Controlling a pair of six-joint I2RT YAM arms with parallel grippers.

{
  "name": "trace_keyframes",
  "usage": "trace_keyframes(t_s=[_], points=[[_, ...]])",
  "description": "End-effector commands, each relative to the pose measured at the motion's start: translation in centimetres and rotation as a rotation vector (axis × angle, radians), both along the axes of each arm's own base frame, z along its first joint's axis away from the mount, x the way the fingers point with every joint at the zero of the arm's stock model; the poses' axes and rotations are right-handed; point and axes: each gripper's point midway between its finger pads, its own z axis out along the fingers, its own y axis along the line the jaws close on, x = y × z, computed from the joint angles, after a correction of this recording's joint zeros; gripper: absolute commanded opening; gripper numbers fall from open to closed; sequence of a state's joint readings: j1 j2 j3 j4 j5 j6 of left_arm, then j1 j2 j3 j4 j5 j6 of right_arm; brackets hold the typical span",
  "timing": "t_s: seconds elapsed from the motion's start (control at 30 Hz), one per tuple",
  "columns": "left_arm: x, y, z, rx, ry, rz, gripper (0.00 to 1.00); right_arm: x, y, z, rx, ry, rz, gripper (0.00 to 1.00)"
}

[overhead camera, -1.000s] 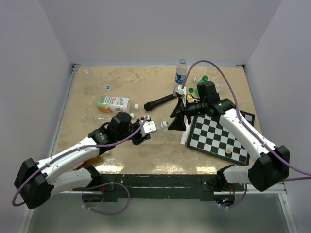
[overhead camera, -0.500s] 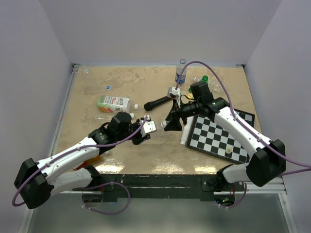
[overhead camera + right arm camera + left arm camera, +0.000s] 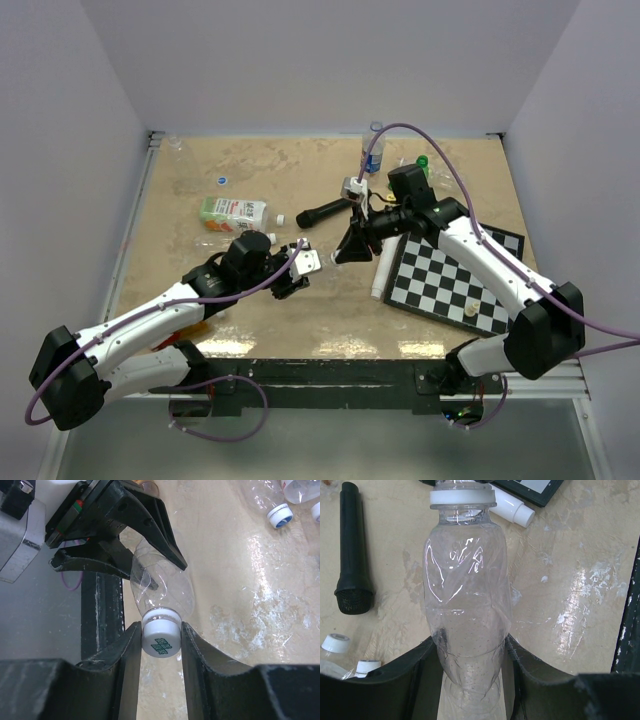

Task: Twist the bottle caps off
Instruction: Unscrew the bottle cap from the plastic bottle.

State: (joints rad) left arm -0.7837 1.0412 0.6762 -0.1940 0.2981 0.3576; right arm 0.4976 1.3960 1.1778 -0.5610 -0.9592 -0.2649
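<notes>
Right gripper (image 3: 160, 632) just changed: a second ago it sat near the chessboard (image 3: 455, 275) with jaws spread. Now it has slid left to the middle of the top view and closed in, and its wrist view shows both fingers pressed against the sides of the white cap (image 3: 160, 639). Left gripper (image 3: 470, 649) hasn't changed, clamped on the lower body of the clear bottle (image 3: 467, 595). The bottle sits just below centre in the top view, neck pointing right toward the other arm; I can't tell if it touches the table (image 3: 200, 180). In the left wrist view the cap is at top centre and the microphone (image 3: 351, 545) is upper left. I read this as both ends gripped, approach done and twist next. The cap stands off its neck ring, so it looks partly unscrewed already. The thin bottle may spin or crumple in my left jaws once I apply torque. The labelled bottle (image 3: 232, 212) at left and the upright bottle (image 3: 372, 150) at top centre are untouched.
</notes>
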Motion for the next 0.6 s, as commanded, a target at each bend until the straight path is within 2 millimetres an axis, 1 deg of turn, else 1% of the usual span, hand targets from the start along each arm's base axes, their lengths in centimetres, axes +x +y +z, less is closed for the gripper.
trace_keyframes(t_s=[0.0,0.1,0.13,0.17,0.2,0.33,0.43,0.47,0.5,0.57], points=[[0.6,-0.4,1.5,-0.041,-0.026,0.013,0.0,-0.3,0.2,1.7,0.034,-0.073,0.037,0.2],[0.6,-0.4,1.5,-0.041,-0.028,0.012,0.0,-0.3,0.0,1.2,0.023,-0.124,0.072,0.13],[0.6,-0.4,1.5,-0.041,-0.03,0.012,0.0,-0.3,-0.1,0.9,0.015,-0.149,0.096,0.1],[0.6,-0.4,1.5,-0.04,-0.027,0.012,0.0,-0.5,-0.3,0.6,0.009,-0.206,0.143,0.04],[0.6,-0.4,1.4,-0.04,-0.027,0.012,0.0,-0.8,-0.5,0.3,-0.004,-0.242,0.176,0.01],[0.5,-0.4,1.6,-0.043,-0.028,0.01,0.0,-1.0,-1.0,0.5,-0.016,-0.431,0.291,0.01],[0.5,-0.4,1.6,-0.044,-0.03,0.008,0.0,-0.5,-1.5,1.1,-0.033,-0.641,0.382,0.0],[0.5,-0.4,1.6,-0.044,-0.028,0.008,0.0,-0.4,-1.8,1.3,-0.037,-0.735,0.432,0.0],[0.5,-0.4,1.7,-0.045,-0.031,0.008,0.0,-0.5,-2.1,1.1,-0.049,-0.815,0.497,0.0],[0.5,-0.4,1.8,-0.049,-0.034,0.006,0.0,-0.8,-3.0,0.7,-0.069,-1.016,0.678,0.0]])
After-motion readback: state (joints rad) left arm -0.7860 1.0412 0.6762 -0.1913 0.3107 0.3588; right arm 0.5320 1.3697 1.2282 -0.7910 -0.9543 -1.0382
